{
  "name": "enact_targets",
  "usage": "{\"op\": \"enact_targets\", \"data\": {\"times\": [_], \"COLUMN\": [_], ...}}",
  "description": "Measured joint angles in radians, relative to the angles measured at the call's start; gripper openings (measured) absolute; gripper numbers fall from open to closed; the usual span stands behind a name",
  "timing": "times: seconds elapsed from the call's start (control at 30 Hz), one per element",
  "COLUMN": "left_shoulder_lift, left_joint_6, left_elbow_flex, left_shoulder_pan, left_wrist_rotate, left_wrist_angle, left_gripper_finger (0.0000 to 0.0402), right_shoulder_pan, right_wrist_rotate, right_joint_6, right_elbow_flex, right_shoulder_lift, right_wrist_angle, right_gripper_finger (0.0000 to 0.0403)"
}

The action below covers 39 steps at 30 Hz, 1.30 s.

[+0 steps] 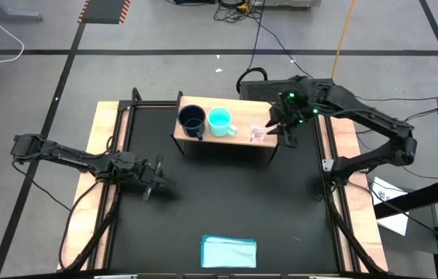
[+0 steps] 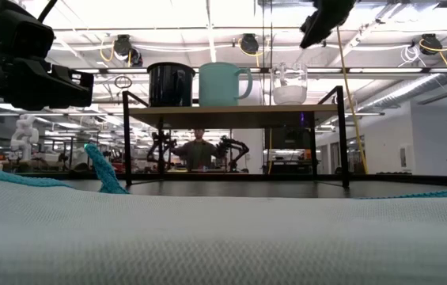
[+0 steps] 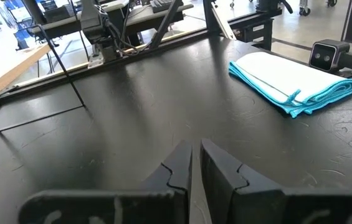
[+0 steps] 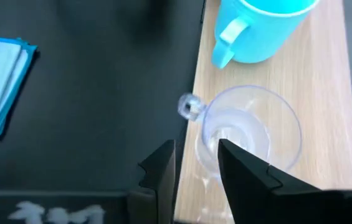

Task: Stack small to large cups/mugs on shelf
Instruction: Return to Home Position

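So the three cups sit side by side on the shelf (image 1: 242, 107) at the far side of the table (image 1: 226, 201): navy mug (image 1: 191, 120) left, turquoise mug (image 1: 220, 121) middle, clear glass cup (image 1: 258, 134) on the right end. Right gripper (image 4: 195, 148) hangs just above the glass cup, fingers apart, holding nothing. Left gripper (image 3: 195, 147) is low over the table's left side, fingers pretty much together, with a folded blue cloth (image 1: 229, 252) at the near edge.

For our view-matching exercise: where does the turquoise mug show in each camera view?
High view: turquoise mug on the shelf, between navy mug and glass cup.
Low view: middle cup.
Left wrist view: not in it.
Right wrist view: beyond the glass cup, cut off.
Shared landmark: the shelf's light wood top.
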Motion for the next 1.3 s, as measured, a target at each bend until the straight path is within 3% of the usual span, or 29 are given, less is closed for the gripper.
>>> {"op": "enact_targets", "data": {"times": [0.33,0.8,1.3], "left_shoulder_lift": [0.000,0.000,0.000], "left_joint_6": [0.002,-0.066,0.016], "left_elbow_flex": [0.000,0.000,0.000], "left_shoulder_pan": [0.000,0.000,0.000], "left_wrist_rotate": [0.000,-0.009,-0.002], "left_wrist_angle": [0.005,0.032,0.040], "left_gripper_finger": [0.0035,0.0035,0.0010], "right_shoulder_pan": [0.001,0.072,0.134], "right_wrist_rotate": [-0.051,-0.073,-0.072], "right_joint_6": [-0.001,0.081,0.257], "right_elbow_flex": [-0.024,-0.319,-0.707], "right_shoulder_lift": [-0.176,-0.476,-0.837], "right_wrist_angle": [-0.050,0.141,0.373], "right_gripper_finger": [0.0007,0.0001,0.0000]}}
